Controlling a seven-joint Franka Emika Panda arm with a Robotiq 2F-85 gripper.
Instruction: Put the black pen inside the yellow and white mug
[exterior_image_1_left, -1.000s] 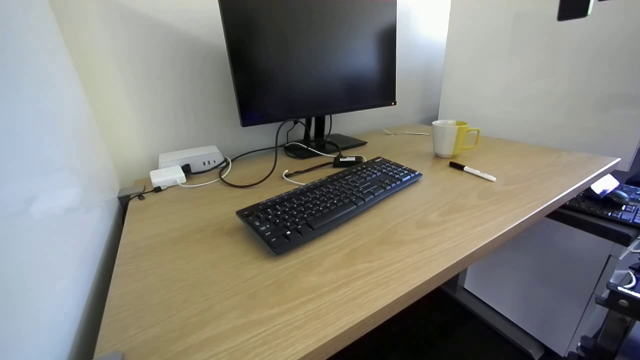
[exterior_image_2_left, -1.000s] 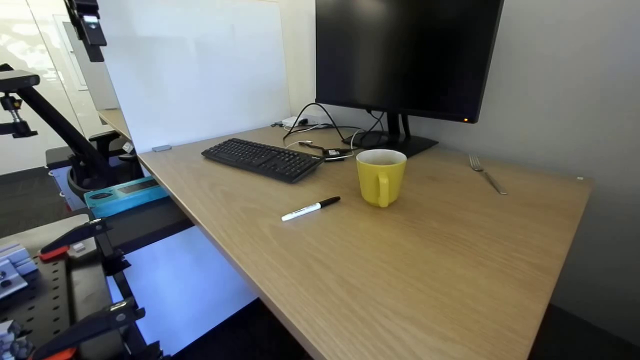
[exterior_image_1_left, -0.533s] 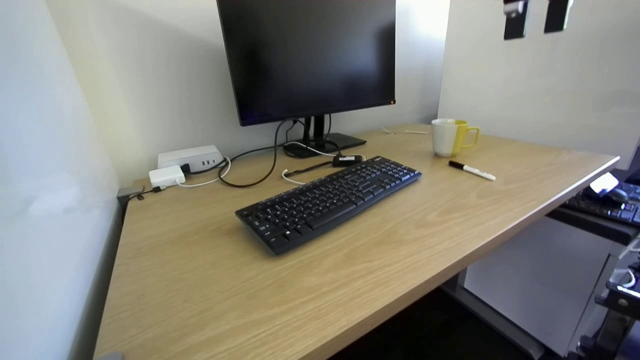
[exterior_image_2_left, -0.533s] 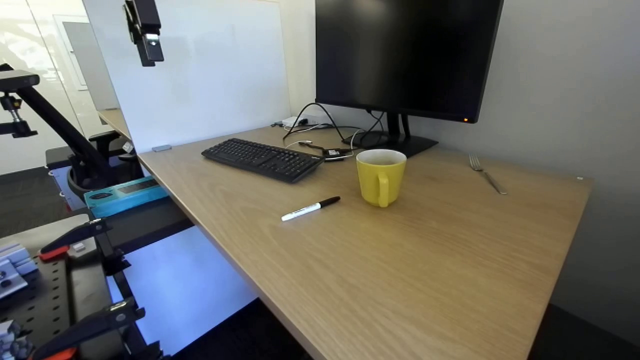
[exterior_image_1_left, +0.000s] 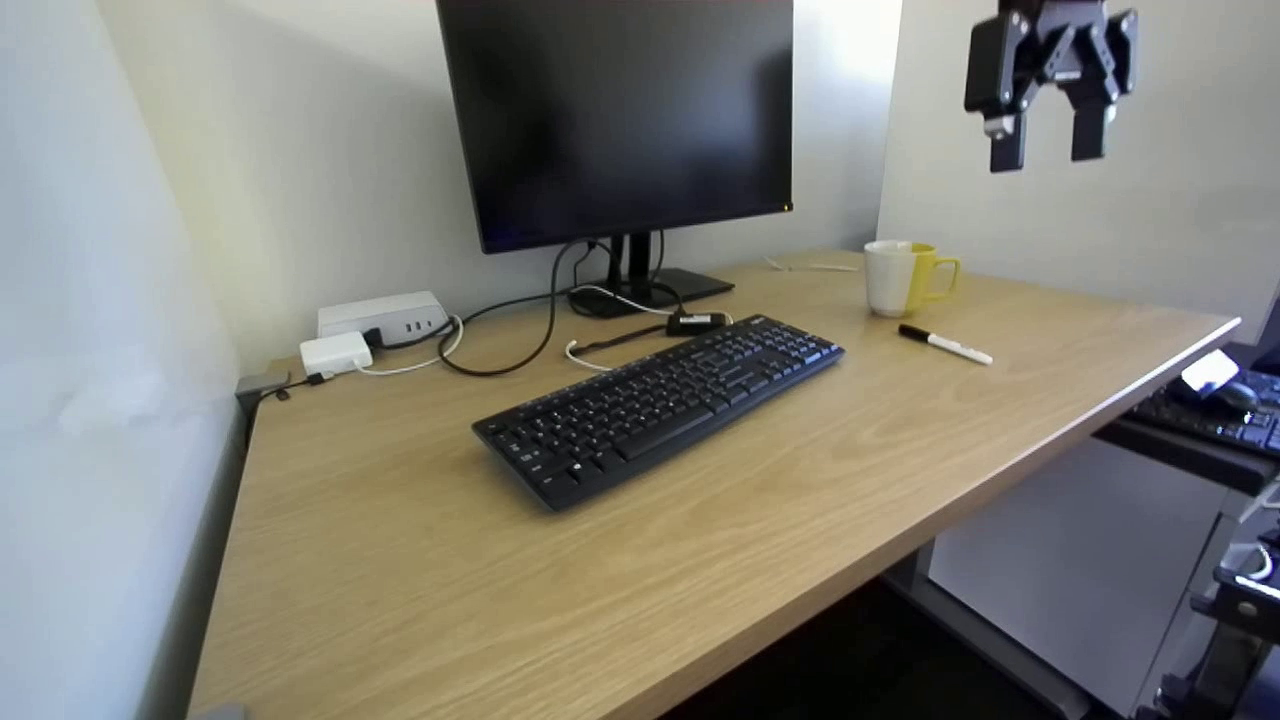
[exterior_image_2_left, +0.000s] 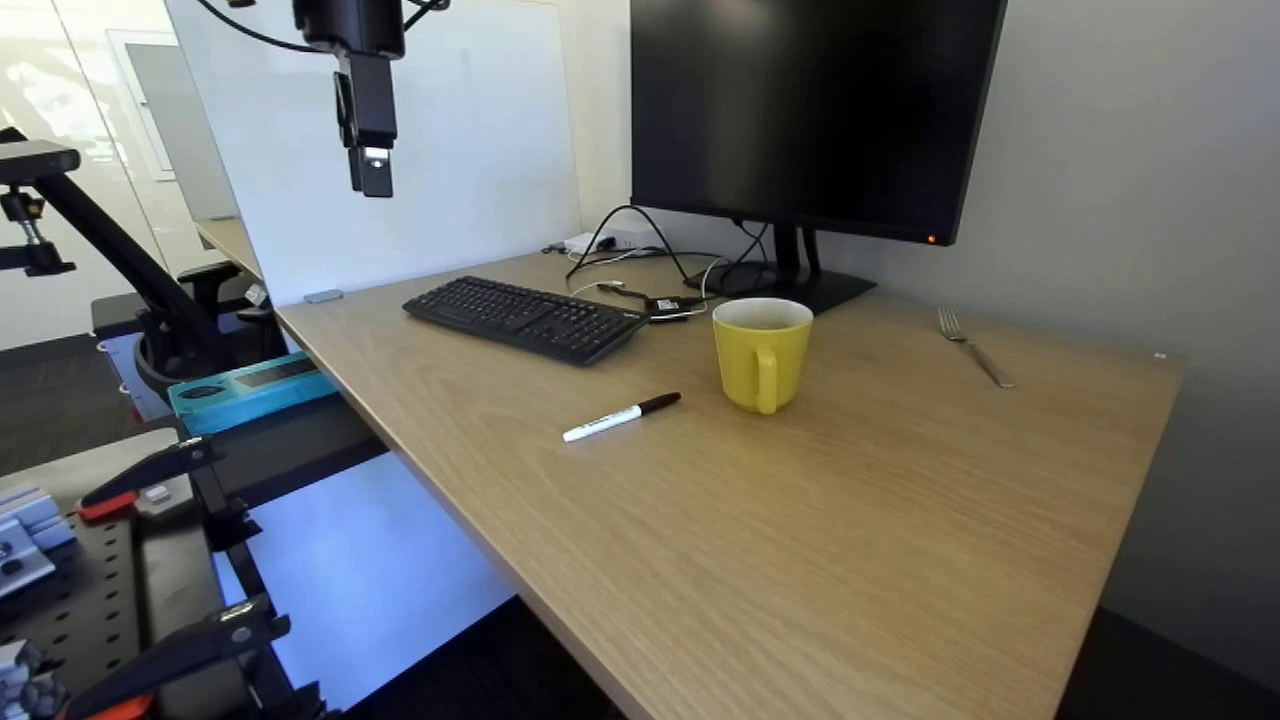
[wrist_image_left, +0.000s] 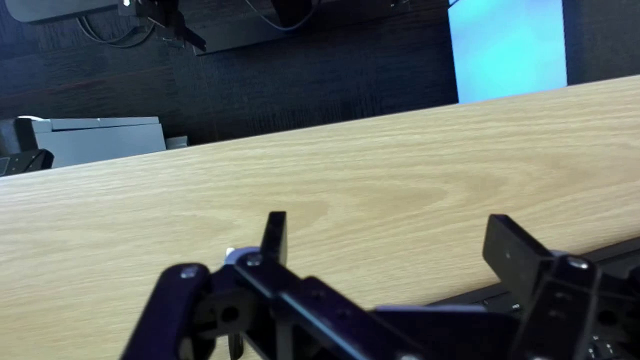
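Observation:
The black pen is a marker with a black cap and white body. It lies flat on the desk in both exterior views (exterior_image_1_left: 946, 344) (exterior_image_2_left: 622, 417). In the wrist view only its black end (wrist_image_left: 235, 347) and white tip show, mostly hidden behind a finger. The yellow and white mug (exterior_image_1_left: 893, 280) stands upright close to the cap end; an exterior view shows its yellow side and handle (exterior_image_2_left: 742, 352). It is out of the wrist view. My gripper (exterior_image_1_left: 1048, 160) hangs well above the desk, open and empty (wrist_image_left: 390, 225); it also shows side-on in an exterior view (exterior_image_2_left: 371, 190).
A black keyboard (exterior_image_1_left: 660, 410) lies beside the pen, with a monitor (exterior_image_1_left: 630, 110) behind it. Cables and a white hub (exterior_image_1_left: 383, 318) are at the back. A fork (exterior_image_2_left: 975, 350) lies past the mug. The desk's front edge (wrist_image_left: 320, 128) crosses the wrist view.
My gripper has come down and further into both exterior views, over the desk. Its fingers are apart. The pen, mug and keyboard have not moved.

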